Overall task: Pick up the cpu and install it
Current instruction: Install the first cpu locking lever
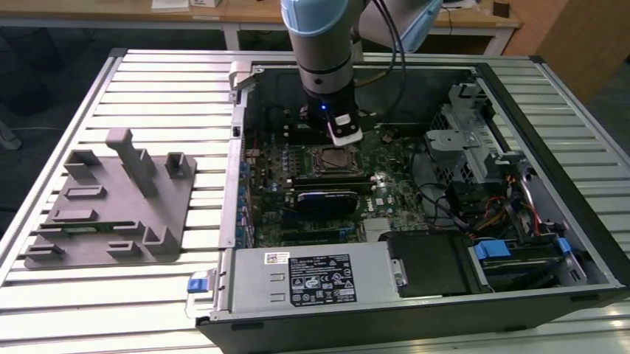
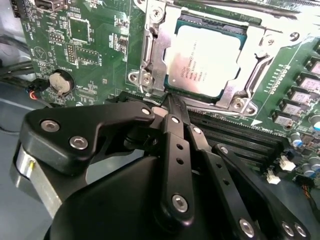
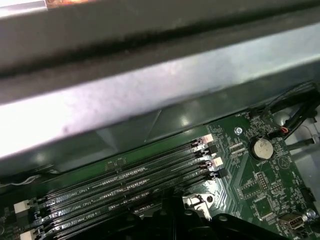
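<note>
The cpu [image 2: 207,60], a silvery square chip with a paler rim, lies flat inside the motherboard socket frame [image 2: 150,55], whose metal bracket surrounds it. My gripper [image 2: 172,102] hovers just beside the socket's edge, over the memory slots. Its black fingers [image 2: 175,145] meet at the tips with nothing between them. In the exterior view the arm reaches down into the open computer case, and the gripper [image 1: 344,138] hangs just above the far edge of the socket [image 1: 333,157].
A grey plastic holder fixture [image 1: 108,206] stands on the slatted table at the exterior view's left. The case holds a power supply [image 1: 310,276], a drive cage [image 1: 473,125], cables [image 1: 512,214], memory slots [image 3: 125,185] and a coin battery [image 3: 261,147].
</note>
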You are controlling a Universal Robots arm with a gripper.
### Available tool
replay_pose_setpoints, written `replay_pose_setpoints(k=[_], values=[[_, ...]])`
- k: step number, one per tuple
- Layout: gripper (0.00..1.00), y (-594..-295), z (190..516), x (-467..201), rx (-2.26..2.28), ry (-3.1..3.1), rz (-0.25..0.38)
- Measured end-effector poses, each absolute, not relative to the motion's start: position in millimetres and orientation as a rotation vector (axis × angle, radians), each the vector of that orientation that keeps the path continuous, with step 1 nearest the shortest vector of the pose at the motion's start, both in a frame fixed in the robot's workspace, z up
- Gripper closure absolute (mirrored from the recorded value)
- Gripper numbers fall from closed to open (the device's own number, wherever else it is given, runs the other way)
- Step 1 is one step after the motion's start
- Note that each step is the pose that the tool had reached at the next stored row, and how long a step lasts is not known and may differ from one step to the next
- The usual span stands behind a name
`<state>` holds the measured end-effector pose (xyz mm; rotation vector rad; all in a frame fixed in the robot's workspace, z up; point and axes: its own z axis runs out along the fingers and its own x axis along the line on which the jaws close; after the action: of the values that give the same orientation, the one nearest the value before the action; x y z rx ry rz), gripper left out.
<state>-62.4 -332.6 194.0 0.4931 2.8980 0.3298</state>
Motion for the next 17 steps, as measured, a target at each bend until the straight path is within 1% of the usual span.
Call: replay_pose_setpoints(k=[6, 14, 17], values=[[0.89, -332.5, 199.4, -62.4, 0.494, 2.898, 0.337], [0.89, -330.7, 199.6, -62.5, 0.504, 2.895, 0.387], [0.89, -330.6, 199.0, -62.5, 0.505, 2.895, 0.392]])
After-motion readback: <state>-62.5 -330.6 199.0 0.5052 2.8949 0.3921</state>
